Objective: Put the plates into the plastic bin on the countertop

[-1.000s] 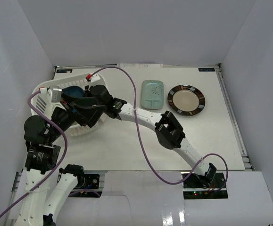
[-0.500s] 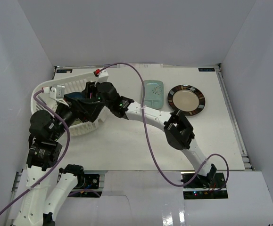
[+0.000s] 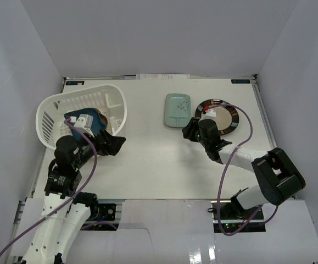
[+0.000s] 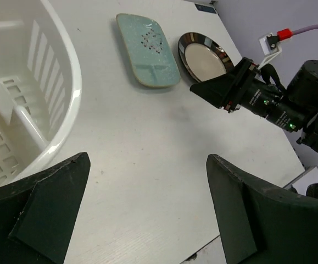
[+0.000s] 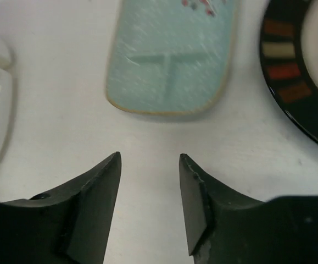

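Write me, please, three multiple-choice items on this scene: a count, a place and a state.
1. How many plates lie on the countertop outside the bin? A one; B two; C four.
2. The pale teal plate lies: A in the bin; B left of the round plate; C on the round plate.
3. The right claw is: A open, empty; B shut on a plate; C unseen.
Answers: 1 B, only teal and round; 2 B, side by side, apart; 3 A, nothing between its spread fingers.
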Tool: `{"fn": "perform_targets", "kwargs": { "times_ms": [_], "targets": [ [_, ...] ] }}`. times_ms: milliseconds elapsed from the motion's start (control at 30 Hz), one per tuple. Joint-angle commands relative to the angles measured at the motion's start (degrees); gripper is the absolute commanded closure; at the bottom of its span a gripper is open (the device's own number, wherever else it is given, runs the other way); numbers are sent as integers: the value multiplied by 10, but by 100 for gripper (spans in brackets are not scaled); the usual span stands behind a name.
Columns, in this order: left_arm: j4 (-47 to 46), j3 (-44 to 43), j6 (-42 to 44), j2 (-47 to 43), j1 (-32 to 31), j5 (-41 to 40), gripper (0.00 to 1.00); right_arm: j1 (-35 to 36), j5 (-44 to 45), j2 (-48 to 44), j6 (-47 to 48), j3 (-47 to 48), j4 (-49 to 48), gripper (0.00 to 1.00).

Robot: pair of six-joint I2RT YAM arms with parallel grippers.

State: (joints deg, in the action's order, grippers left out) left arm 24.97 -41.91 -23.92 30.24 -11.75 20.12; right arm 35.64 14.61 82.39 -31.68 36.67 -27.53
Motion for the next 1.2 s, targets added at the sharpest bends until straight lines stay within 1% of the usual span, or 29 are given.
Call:
{"fn": "perform_targets", "kwargs": {
  "times_ms": [0,67,133,267,333,467,567,600,633,700,733,833,900,1000,1033,1100,1133,1167],
  "targets": [
    [-30,39,12,-25,-2,43,2,-50,-62,-18,-47,-31,-29,45],
    [-39,58,8,-27,-3,66,2,-73,-81,16,-82,-45,-45,42],
    [-39,54,12,-26,-8,76,2,-92,-89,42,-104,-51,-72,41],
    [-53,59,12,-16,-9,101,2,-114,-98,136,-180,-28,-139,39],
    [-55,61,13,-15,-11,106,2,-120,-101,167,-210,-19,-190,38],
    [-57,61,15,-16,-12,109,2,-120,-80,258,-309,9,-248,40],
    [-59,61,15,-19,-12,111,2,-119,-56,300,-347,22,-292,40],
    [-60,61,15,-18,-12,112,2,-119,-48,310,-366,34,-295,41],
    [-61,61,16,-17,-12,113,2,-118,-46,319,-375,39,-296,52],
    [-60,61,17,-15,-12,114,2,-115,-39,334,-391,43,-302,66],
    [-60,61,16,-14,-12,114,2,-113,-37,335,-392,39,-315,79],
    [-61,61,18,-16,-12,112,2,-105,-20,308,-385,4,-350,92],
    [-60,59,16,-15,-12,108,2,-101,-20,269,-373,-13,-365,92],
    [-61,45,5,-13,-12,100,2,-91,-32,191,-330,-39,-391,92],
    [-62,35,-7,-13,-13,99,2,-87,-34,141,-298,-41,-386,92],
    [-62,-4,-16,-8,-13,106,2,-73,-30,87,-263,-41,-353,92],
    [-64,-18,-19,-7,-13,112,2,-68,-31,38,-247,-39,-342,92],
    [-64,-34,-23,-4,-13,117,2,-63,-34,15,-217,-28,-330,92]
  ]
}}
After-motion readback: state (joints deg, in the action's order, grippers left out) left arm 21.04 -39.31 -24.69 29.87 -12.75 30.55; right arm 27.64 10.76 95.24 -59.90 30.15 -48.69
